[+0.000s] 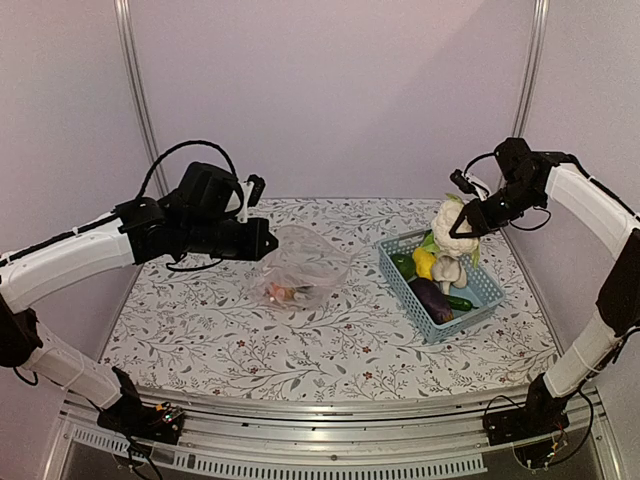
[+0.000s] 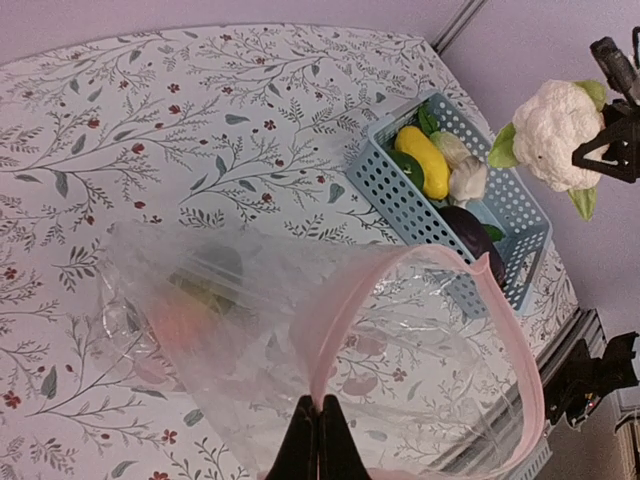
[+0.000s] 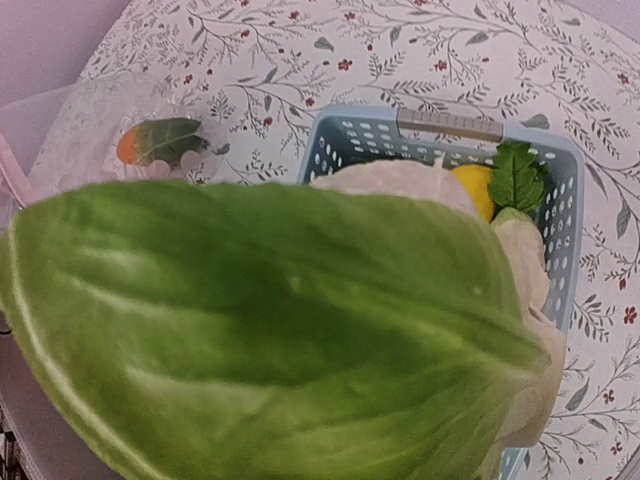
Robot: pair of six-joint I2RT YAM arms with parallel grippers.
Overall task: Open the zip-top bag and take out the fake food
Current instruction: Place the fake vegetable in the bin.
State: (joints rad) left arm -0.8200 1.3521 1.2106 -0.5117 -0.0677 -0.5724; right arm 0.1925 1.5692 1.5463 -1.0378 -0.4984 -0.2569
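Top external view: left end effector [image 1: 268,240] clenched on the rim of the zip-top bag [image 1: 305,262], which hangs open just ahead of it, some fake food [image 1: 283,292] inside. Right end effector [image 1: 472,226] grasping the cauliflower [image 1: 450,222], basket [image 1: 488,292] beneath it on the desk [image 1: 200,330]. Step judged: unloading, piece by piece. Next move calls for lowering, releasing into the basket.
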